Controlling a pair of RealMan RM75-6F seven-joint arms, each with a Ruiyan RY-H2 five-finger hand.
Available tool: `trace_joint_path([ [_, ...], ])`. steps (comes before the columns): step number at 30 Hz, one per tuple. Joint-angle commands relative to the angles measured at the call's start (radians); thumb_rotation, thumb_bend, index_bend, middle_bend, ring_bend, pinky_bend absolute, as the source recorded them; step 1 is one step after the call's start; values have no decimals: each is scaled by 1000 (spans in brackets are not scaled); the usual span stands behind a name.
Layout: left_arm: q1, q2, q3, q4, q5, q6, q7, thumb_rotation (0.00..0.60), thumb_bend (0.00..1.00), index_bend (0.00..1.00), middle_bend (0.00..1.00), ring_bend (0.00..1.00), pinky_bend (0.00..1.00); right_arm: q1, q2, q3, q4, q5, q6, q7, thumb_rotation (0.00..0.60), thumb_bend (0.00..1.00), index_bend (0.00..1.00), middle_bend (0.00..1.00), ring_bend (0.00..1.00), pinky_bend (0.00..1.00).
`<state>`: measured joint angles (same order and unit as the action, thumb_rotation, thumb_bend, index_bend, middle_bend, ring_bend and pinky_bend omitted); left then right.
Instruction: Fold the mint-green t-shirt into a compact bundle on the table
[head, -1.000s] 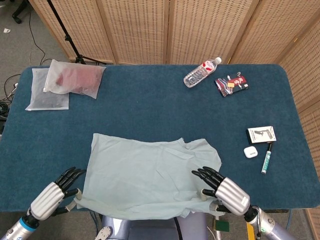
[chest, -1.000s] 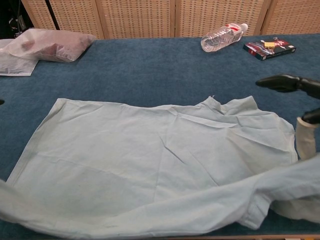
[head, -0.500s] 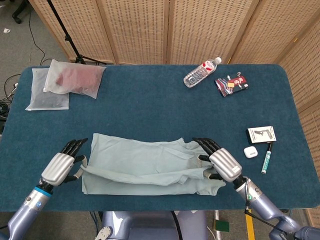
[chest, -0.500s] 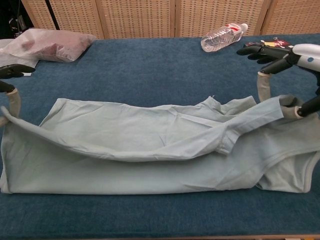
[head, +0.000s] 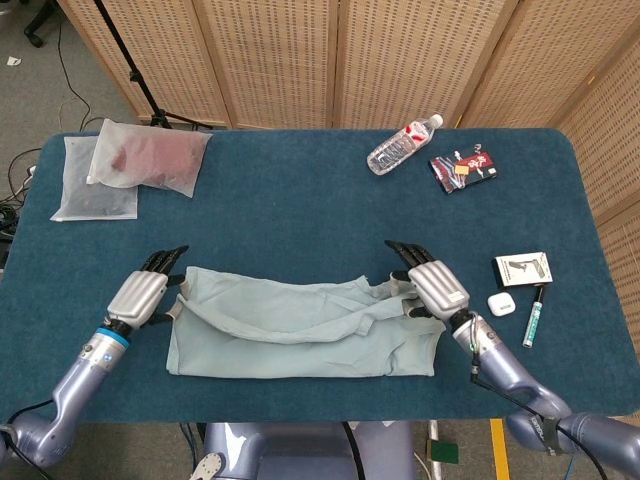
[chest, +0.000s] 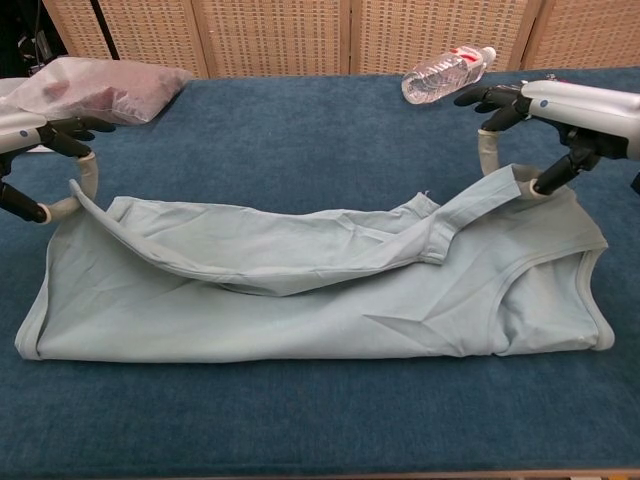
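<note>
Head view: mint-green cotton t-shirt (head: 300, 335) near front edge of blue carpeted table (head: 300, 220), doubled lengthwise.
Left hand (head: 140, 297): pinching raised shirt edge.
Right hand (head: 430, 288): pinching raised shirt edge.

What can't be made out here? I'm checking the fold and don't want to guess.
- Left hand and right hand, head view: their own backs hide where the fingers meet the t-shirt.
- Chest view: left hand and right hand are cut off by the side edges.
- Layers under the folded-over edge: covered by the cloth, both views.
- Print on the small box: too small.
</note>
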<state>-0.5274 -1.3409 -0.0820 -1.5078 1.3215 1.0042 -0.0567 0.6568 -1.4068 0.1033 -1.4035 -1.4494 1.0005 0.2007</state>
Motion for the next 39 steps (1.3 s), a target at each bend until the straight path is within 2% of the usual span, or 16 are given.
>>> trace_joint_path([
  [1,-15,-25,-17,31,-30,-22,6,600,653,763,0,0,0,21,-29,22,31,38,-33,-26,600,608,669,34,0,78],
  [14,-44,-89,-49,126,-116,-73,32,600,661,763,0,0,0,43,-79,47,119,95,-82,-33,600,608,669,35,0,78],
  [28,-64,-212,-74,287,-149,-56,84,600,640,745,0,0,0,58,-139,59,220,134,-120,-37,600,608,669,38,0,78],
  [30,-66,-216,-74,291,-156,-64,89,600,599,620,0,0,0,60,-148,60,231,136,-124,-35,600,608,669,37,0,78],
  [32,-68,-211,-73,286,-167,-80,98,600,519,332,0,0,0,61,-154,60,240,136,-126,-35,600,608,669,37,0,78],
  [34,-69,-202,-71,275,-176,-90,112,600,447,101,0,0,0,62,-159,60,250,137,-128,-35,600,608,669,38,0,78],
  [35,-69,-199,-71,272,-177,-90,116,600,416,23,0,0,0,63,-161,61,253,138,-129,-34,600,608,669,38,0,78],
  [39,-67,-188,-73,255,-179,-88,119,600,381,0,0,0,0,65,-167,63,264,140,-131,-36,600,608,669,38,0,78],
])
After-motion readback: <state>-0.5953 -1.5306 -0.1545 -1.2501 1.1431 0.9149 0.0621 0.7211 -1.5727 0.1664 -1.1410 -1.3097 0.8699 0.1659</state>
